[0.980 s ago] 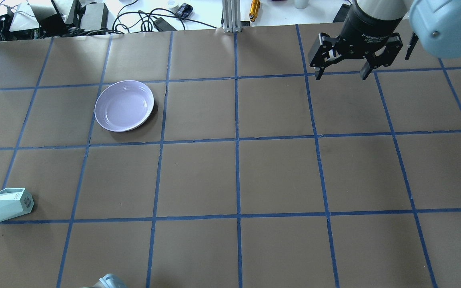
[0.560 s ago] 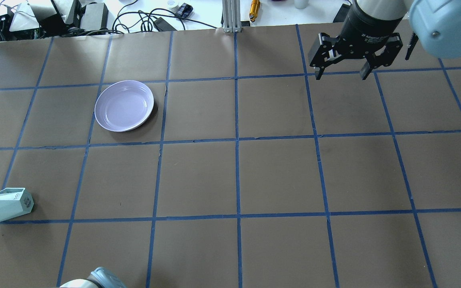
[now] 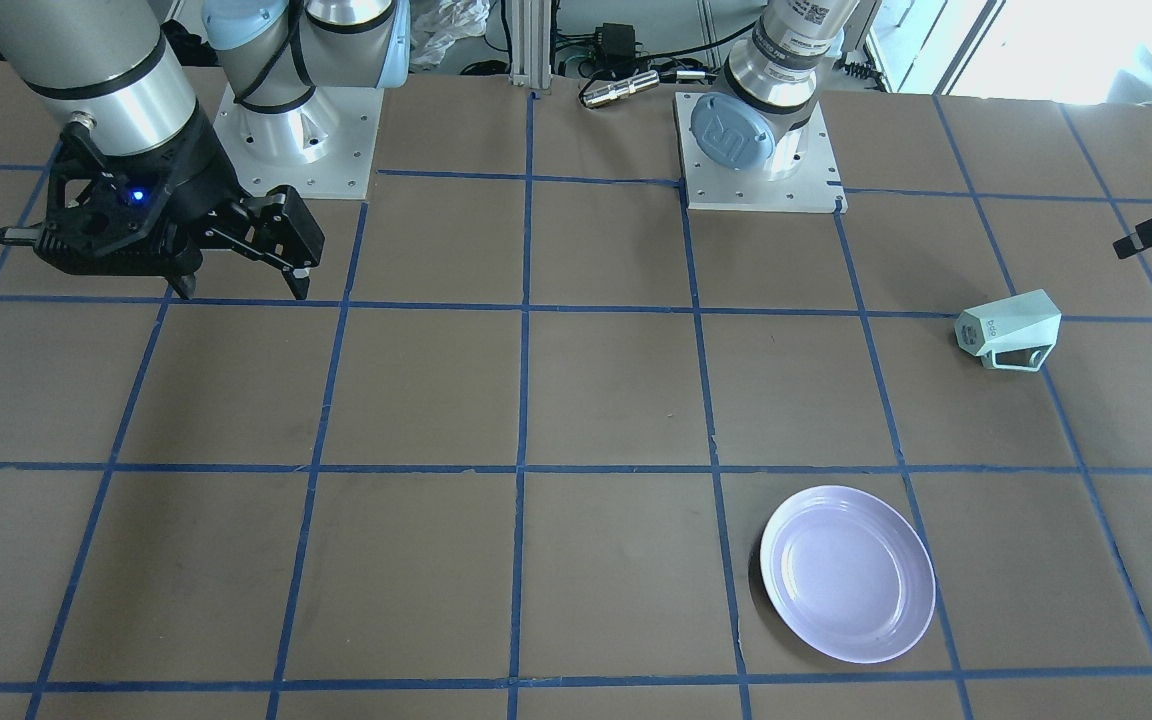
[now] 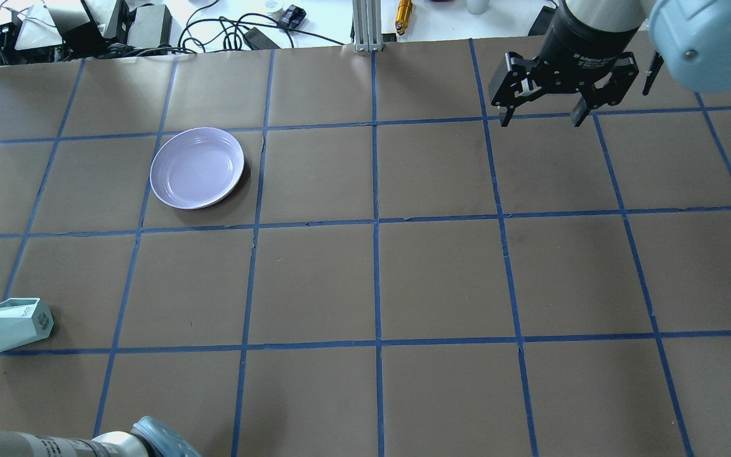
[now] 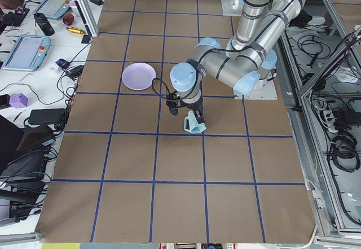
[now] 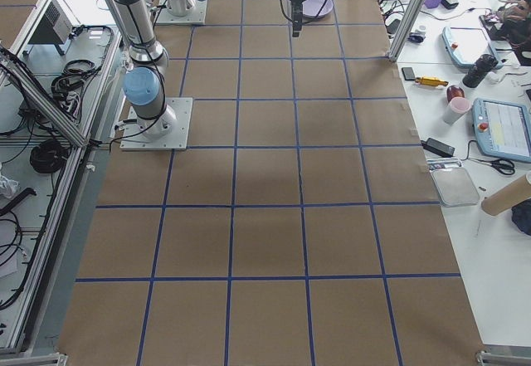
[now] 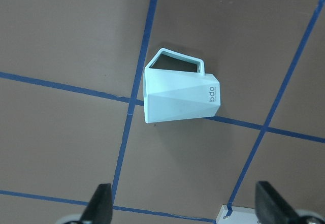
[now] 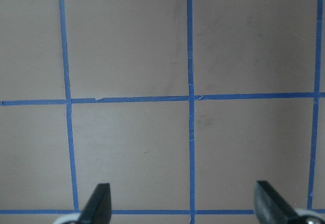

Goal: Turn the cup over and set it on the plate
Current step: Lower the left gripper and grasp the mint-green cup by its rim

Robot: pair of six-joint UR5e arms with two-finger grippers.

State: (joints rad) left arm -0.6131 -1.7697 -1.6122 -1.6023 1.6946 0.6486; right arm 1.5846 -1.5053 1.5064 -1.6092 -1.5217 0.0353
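Beneath the left gripper (image 7: pixel 186 204), jaws spread wide and empty, cup (image 7: pixel 180 93) on its side, untouched, plate (image 4: pixel 197 168) well apart, right gripper (image 4: pixel 540 119) wide too.

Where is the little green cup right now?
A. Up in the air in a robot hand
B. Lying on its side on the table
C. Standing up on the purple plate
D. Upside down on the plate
B: the cup lies tipped on its side on the table, with its base facing sideways, well apart from the plate, which has nothing on it.
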